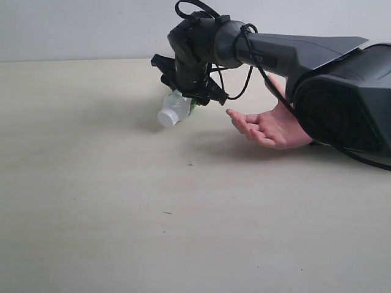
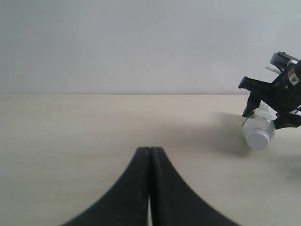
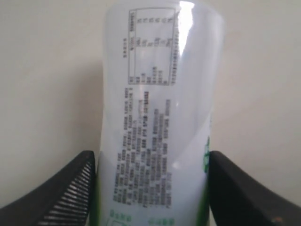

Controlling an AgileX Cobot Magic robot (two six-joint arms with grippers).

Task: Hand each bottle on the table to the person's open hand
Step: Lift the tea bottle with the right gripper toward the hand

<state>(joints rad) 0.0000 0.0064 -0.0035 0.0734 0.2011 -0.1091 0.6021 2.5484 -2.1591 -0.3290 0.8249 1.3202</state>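
Observation:
My right gripper (image 1: 186,97) is shut on the green-white labelled bottle (image 1: 175,110), held tilted just above the table (image 1: 91,183) with its white cap pointing down and toward the camera. In the right wrist view the bottle (image 3: 157,117) fills the space between both black fingers (image 3: 70,188). The person's open hand (image 1: 269,127) lies palm up to the right of the bottle, a short gap away. The left wrist view shows the same bottle (image 2: 258,132) at far right, and my left gripper (image 2: 150,149) shut with nothing in it. No other bottles are in view.
The right arm's big black body (image 1: 342,104) covers the person's wrist and the far right of the table. A pale wall (image 1: 73,27) rises behind the table's far edge.

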